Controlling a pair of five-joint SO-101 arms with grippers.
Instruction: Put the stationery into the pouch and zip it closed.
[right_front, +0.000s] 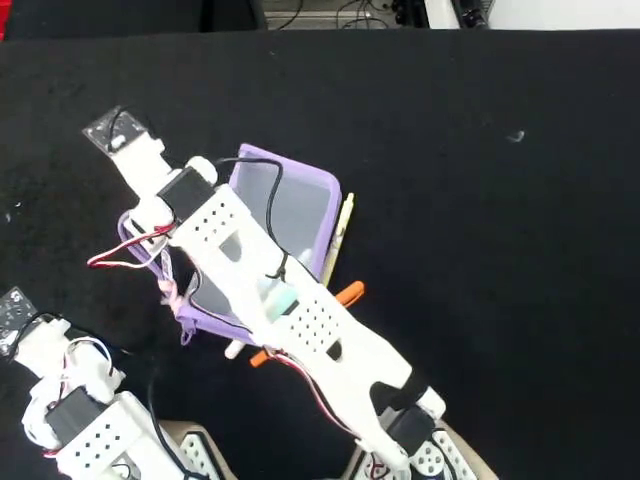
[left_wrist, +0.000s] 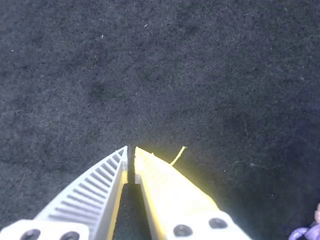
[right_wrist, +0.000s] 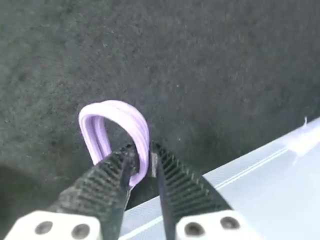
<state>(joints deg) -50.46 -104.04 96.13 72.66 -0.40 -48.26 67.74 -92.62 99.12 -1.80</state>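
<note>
- Black cloth table (right_front: 500, 250) right across the high view, with cables along the far edge at the top.
- The purple pouch (right_front: 290, 200) lies left of centre, its clear panel facing up.
- The right arm (right_front: 300, 310) runs from the bottom centre up to the upper left, straight across the pouch.
- And there's the grip: the right claw (right_wrist: 142, 155) is clamped on the purple loop (right_wrist: 125, 117), black jaws pinching one side of it, with the pouch's clear panel just beside.
- A pale pencil (right_front: 341, 232) lies along the pouch's right edge, outside it.
- An orange pen (right_front: 350, 293) pokes out from under the right arm, just below the pouch, also outside it.
- The left arm (right_front: 90, 430) sits in the lower left corner, well apart from the pouch.
- The left claw (left_wrist: 131, 152) hangs over bare cloth, jaws closed to a sliver, nothing between them.
</note>
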